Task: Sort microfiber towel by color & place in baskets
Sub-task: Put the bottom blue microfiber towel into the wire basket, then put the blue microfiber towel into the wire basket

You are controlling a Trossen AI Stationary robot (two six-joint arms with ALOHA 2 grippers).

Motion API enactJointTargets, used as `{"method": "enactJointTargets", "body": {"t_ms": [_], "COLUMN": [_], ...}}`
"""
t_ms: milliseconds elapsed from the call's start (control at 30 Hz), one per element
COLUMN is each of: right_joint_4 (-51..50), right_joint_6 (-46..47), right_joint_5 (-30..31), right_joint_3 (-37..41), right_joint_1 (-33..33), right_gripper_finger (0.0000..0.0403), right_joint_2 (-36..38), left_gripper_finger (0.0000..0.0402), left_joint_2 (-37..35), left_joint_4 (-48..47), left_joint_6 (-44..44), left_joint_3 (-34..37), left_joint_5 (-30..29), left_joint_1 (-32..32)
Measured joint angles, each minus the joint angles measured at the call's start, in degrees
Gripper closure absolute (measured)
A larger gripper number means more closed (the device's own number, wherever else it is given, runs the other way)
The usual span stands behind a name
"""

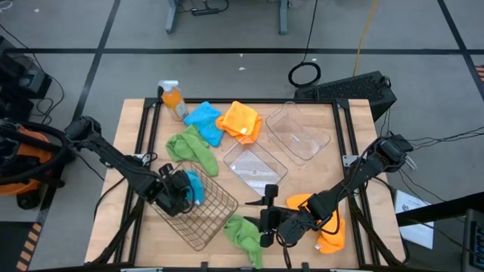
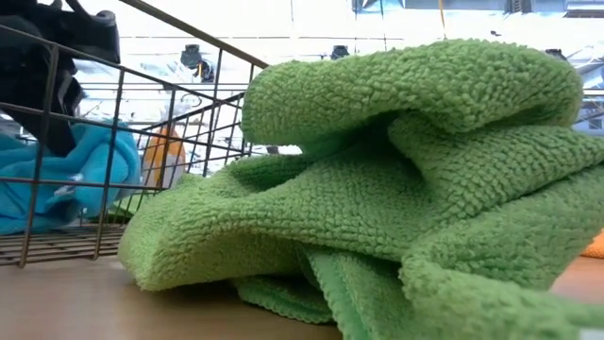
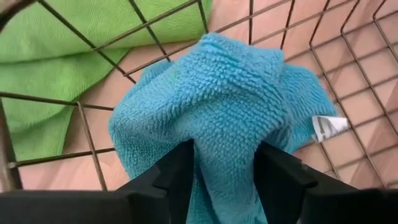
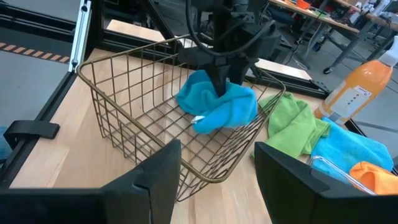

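Observation:
A dark wire basket (image 1: 198, 211) stands near the table's front left. My left gripper (image 1: 184, 190) reaches down into it, shut on a blue towel (image 3: 217, 99). My right gripper (image 1: 266, 219) hovers open and empty to the basket's right, above a green towel (image 1: 243, 231) that lies crumpled on the table. An orange towel (image 1: 327, 230) lies under my right arm. At the far side another blue towel (image 1: 203, 121), an orange towel (image 1: 240, 121) and a green towel (image 1: 187, 145) lie on the table, the green one against the basket's far rim. My left gripper pinches a bunched-up fold of the blue towel (image 3: 224, 143) between its two fingers (image 3: 180, 174). The fingers come steeply from above, inside the basket. The towel hangs bunched below them (image 4: 217, 106), its lower end at the basket's floor; whether it rests there I cannot tell.
Two clear plastic tubs (image 1: 255, 168) (image 1: 299, 132) stand at the table's middle and far right. An orange spray bottle (image 1: 174, 100) stands at the far left corner. Bare tabletop shows left of the basket and at the right edge.

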State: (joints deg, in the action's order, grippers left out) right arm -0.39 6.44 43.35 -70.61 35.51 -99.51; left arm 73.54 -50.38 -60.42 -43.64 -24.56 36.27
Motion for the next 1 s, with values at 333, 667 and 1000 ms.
{"method": "enactJointTargets", "body": {"t_ms": [333,667,1000], "right_joint_4": [-0.4,-1.1,-1.2], "right_joint_6": [0.6,0.7,1.4], "right_joint_5": [-0.2,-0.2,0.1], "right_joint_3": [0.0,0.0,0.0], "right_joint_1": [0.1,0.1,-0.2], "right_gripper_finger": [0.0209,0.0209,0.0209], "right_joint_2": [0.0,0.0,0.0], "left_gripper_finger": [0.0145,0.0107,0.0107], "left_joint_2": [-2.7,-10.7,-13.6], "left_joint_4": [-0.3,-7.0,-3.9], "left_joint_6": [1.2,1.0,12.5], "left_joint_3": [0.0,-4.3,-8.0], "left_joint_5": [-0.8,0.3,-16.9], "left_joint_1": [-0.6,-0.7,-0.6]}}
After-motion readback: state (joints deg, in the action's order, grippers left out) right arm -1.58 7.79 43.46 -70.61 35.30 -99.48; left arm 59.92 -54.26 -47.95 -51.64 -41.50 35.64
